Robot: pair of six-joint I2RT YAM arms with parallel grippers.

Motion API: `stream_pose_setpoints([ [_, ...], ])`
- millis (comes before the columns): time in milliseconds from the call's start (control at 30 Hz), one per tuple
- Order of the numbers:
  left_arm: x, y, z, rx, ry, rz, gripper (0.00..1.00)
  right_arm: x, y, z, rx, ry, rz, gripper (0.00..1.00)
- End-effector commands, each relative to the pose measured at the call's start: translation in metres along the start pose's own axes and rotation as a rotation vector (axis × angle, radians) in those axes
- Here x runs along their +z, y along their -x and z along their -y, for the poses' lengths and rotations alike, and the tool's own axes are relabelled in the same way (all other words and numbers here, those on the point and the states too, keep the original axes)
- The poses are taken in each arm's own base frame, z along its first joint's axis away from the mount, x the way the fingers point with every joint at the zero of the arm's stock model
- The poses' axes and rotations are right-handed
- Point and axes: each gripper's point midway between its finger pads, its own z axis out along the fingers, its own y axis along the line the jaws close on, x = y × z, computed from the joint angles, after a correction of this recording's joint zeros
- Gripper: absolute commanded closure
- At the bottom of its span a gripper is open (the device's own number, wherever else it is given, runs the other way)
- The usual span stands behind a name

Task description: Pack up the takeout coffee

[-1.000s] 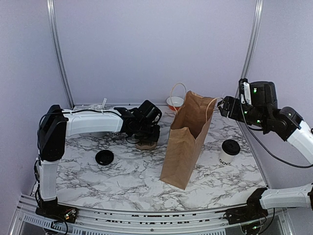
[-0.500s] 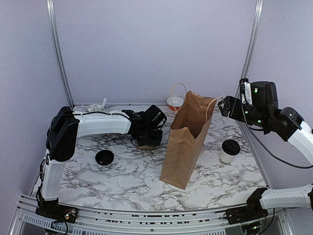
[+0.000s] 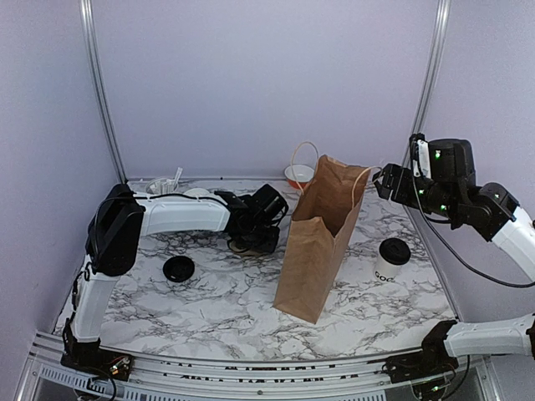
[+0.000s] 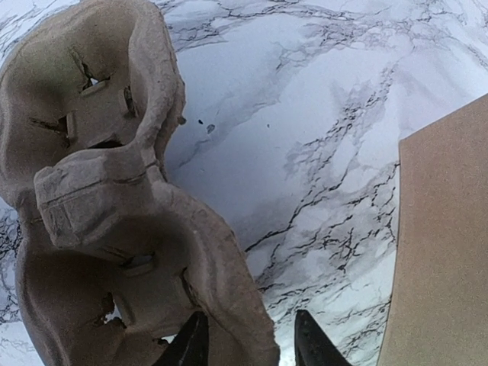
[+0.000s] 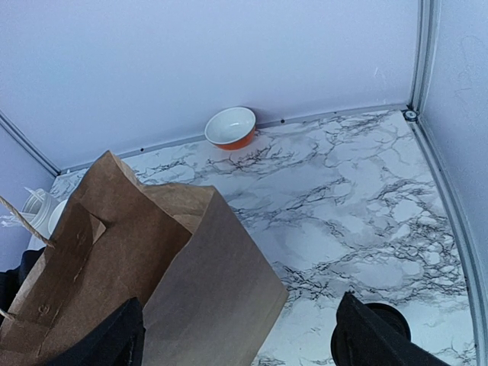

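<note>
White marble table [image 3: 209, 301]: tall brown paper bag [image 3: 313, 251] stands open. Brown moulded-pulp cup tray [image 4: 114, 191] lies left of it, rim between left gripper's closing fingers. White lidded takeout coffee cup [image 3: 391, 261] stands right of the bag. Right gripper [image 3: 384, 181] is empty, jaws wide. Likely best: keep tray level, clear bag lip.

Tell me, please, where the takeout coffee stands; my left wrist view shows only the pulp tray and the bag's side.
Observer: The takeout coffee stands upright and lidded on the table, right of the paper bag.
Operator: Is the bag open?
Observer: Yes, it stands upright, mouth open.
Operator: And the right claw?
Observer: The right claw hangs open beside the bag's top, holding nothing.
</note>
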Motion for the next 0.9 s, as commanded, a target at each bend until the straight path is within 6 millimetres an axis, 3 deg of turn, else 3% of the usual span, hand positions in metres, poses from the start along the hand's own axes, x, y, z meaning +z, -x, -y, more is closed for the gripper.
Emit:
stream_pose_setpoints([
  [0,-0.001,0.001,-0.001,0.01,0.019,-0.008,0.62,-0.008,0.011,0.003,0.021,-0.008,0.034,0.16],
  [867,-0.026,0.019,-0.004,0.015,0.019,0.048,0.83,-0.007,0.009,0.004,0.021,-0.009,0.03,0.16],
])
